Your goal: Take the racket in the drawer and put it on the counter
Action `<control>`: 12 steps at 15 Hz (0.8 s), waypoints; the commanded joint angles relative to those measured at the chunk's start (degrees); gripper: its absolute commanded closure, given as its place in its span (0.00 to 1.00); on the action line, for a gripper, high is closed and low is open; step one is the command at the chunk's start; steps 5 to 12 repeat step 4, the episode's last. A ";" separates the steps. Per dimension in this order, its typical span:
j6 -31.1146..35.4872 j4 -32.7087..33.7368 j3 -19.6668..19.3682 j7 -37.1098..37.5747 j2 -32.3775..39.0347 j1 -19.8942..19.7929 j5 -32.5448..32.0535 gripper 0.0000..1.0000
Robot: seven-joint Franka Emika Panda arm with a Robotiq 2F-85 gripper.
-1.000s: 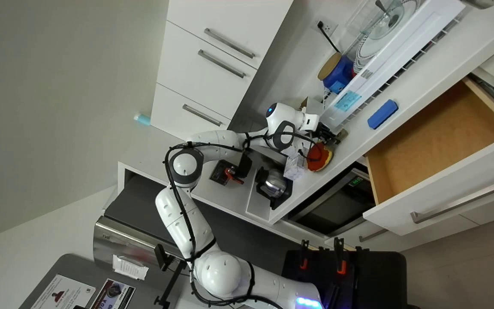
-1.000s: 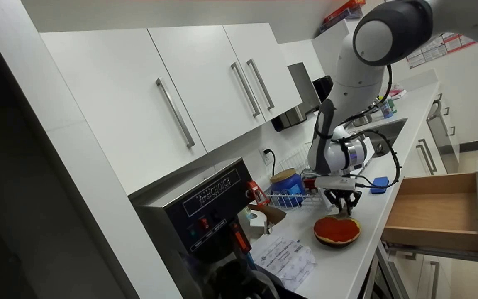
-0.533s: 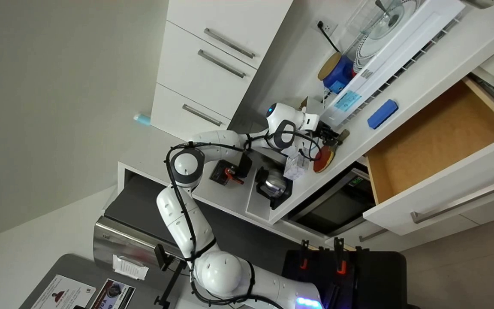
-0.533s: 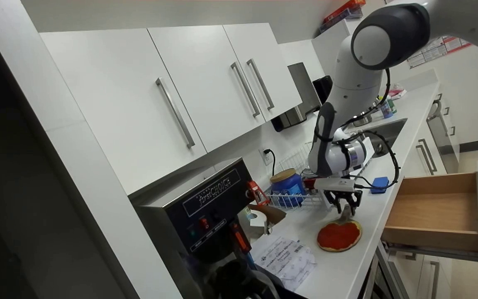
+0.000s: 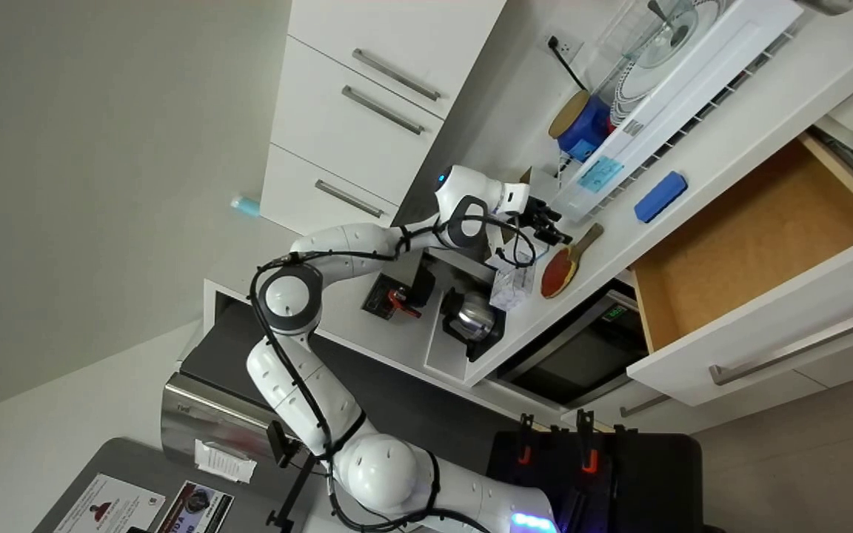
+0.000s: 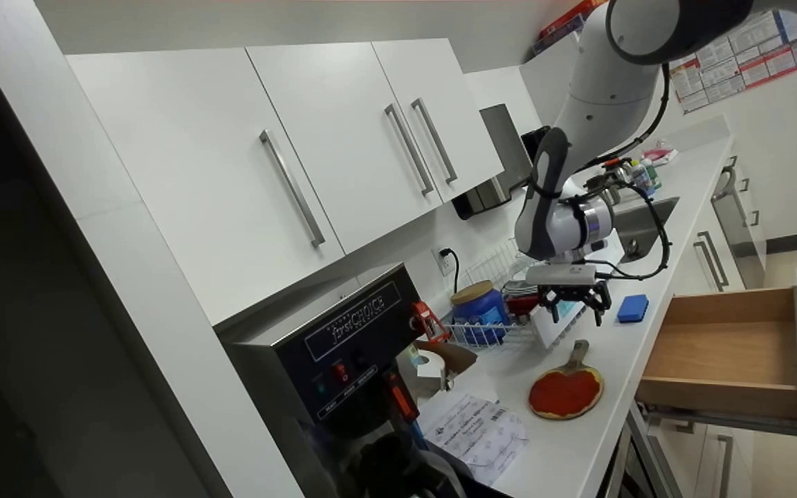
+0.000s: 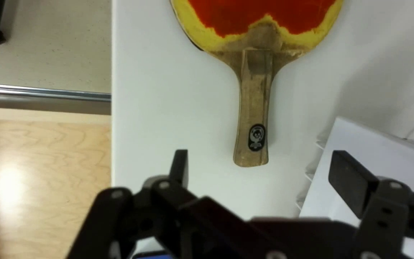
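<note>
Jaws lifted, spread, red-yellow wooden racket (image 7: 256,68)

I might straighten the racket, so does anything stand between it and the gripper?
Nothing visible stands between the open gripper and the racket. A white panel shows behind one jaw in the wrist view, so a straight descent might clip it.

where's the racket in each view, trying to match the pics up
In an exterior view: racket right of centre, about mid-height.
In an exterior view: racket right of centre, in the lower half.
In the wrist view: racket slightly right of centre, cut off by the top edge.
Shared landmark: the open drawer, right of the racket in both exterior views; in the wrist view the drawer is at lower left.
</note>
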 commanded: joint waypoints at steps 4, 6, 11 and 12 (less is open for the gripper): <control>-8.39 -5.42 0.17 -4.21 -9.64 -1.09 -3.98 0.00; -8.39 -5.42 0.17 -4.21 -9.64 -1.09 -3.98 0.00; -8.39 -5.42 0.17 -4.21 -9.64 -1.09 -3.98 0.00; -8.39 -5.42 0.17 -4.21 -9.64 -1.09 -3.98 0.00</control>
